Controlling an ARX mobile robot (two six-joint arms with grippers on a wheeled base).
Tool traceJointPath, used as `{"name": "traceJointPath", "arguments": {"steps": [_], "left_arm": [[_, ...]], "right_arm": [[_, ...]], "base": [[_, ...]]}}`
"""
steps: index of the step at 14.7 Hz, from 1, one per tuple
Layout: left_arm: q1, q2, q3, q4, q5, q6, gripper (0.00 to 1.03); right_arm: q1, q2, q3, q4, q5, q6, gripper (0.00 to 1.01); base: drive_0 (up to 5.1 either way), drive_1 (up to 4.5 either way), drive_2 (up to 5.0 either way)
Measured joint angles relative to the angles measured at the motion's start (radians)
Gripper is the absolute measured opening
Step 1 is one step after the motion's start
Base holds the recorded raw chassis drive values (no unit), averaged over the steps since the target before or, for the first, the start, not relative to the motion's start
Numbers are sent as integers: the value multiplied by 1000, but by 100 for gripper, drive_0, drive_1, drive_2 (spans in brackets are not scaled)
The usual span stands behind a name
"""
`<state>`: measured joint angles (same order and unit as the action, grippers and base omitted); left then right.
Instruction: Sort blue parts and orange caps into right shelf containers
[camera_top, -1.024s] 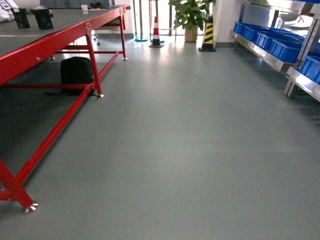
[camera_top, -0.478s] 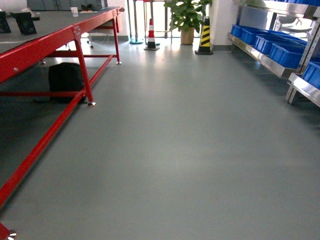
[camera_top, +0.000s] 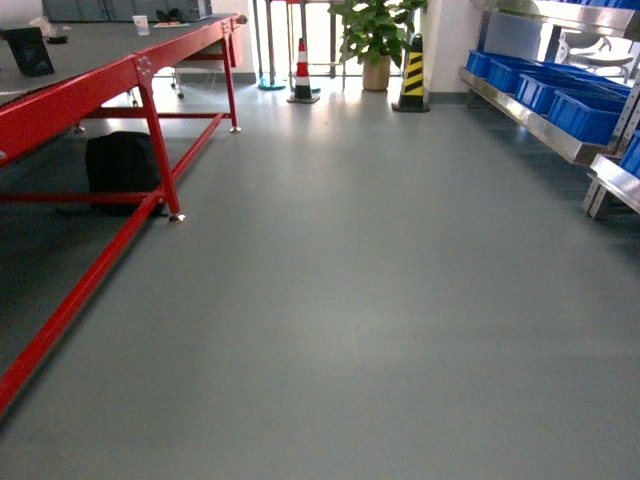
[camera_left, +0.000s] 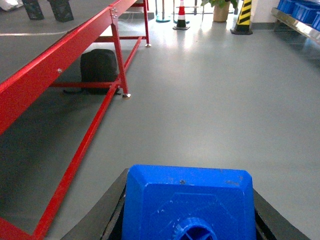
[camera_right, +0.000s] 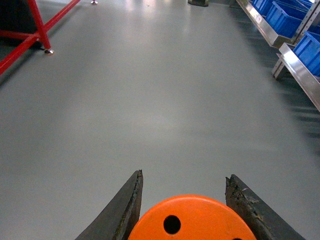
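Blue part (camera_left: 187, 205) sat clamped between the dark fingers (camera_left: 112, 212) of my left gripper (camera_left: 186, 220), filling the bottom of the left wrist view with its knob end toward the camera. Orange cap (camera_right: 192, 219) sat the same way in my right gripper (camera_right: 186, 220), its flat holed top showing between two dark fingers (camera_right: 125, 207) that pressed against its sides. Neither gripper showed in the head view. Blue crates (camera_top: 560, 95) stood in a row on a metal shelf (camera_top: 525, 120) along the right wall, well apart from both grippers; I saw the same crates (camera_right: 287, 20) at the upper right of the right wrist view. On my left ran a red table (camera_top: 90, 90) with a black bag (camera_top: 120, 165) on the floor beneath it. Bare grey floor (camera_top: 350, 300) lay ahead, and at its far end stood a striped cone (camera_top: 302, 68), a potted plant (camera_top: 375, 35) and a yellow-black post (camera_top: 413, 70).
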<state>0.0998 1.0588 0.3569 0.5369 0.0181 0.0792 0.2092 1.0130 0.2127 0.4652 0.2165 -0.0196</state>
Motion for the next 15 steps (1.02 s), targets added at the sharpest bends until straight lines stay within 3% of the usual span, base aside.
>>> {"name": "traceJointPath", "arguments": {"steps": [15], "left_arm": [[-1, 1, 0, 3, 0, 0, 44]], "right_arm": [[0, 0, 0, 1, 1, 0, 43]], "base": [[-4, 425, -432]]}}
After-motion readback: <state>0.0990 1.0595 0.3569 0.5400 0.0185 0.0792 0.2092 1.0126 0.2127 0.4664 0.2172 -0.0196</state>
